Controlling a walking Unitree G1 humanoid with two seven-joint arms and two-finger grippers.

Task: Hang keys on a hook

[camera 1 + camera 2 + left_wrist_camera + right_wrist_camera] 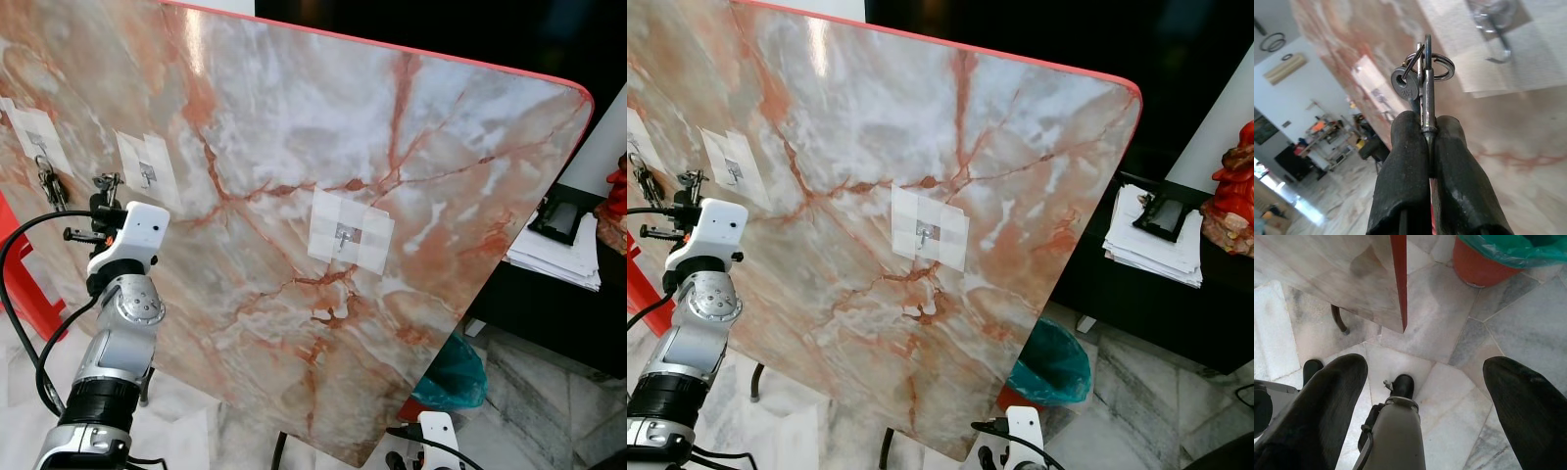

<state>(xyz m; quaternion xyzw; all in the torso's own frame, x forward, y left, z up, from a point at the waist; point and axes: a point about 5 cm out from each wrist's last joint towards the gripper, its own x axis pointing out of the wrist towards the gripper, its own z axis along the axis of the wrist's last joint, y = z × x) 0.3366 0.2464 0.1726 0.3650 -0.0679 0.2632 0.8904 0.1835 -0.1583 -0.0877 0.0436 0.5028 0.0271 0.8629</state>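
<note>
Up against the marble board (294, 147), left gripper (1422, 134) clamped tight on the keys (1422, 78), held just short of a taped metal hook (1498, 34), not yet hung. Further along the board, another taped hook (345, 235), bare, and one at the far left carrying what looks like a second key bunch (49, 181). Down low, right gripper (1425, 396) idle, fingers spread wide over the tiled floor (1444, 333) near a green-lined bin (1498, 259).

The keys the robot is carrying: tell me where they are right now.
The keys are clamped in the left gripper, raised at the robot's left against the marble board, near a hook.
</note>
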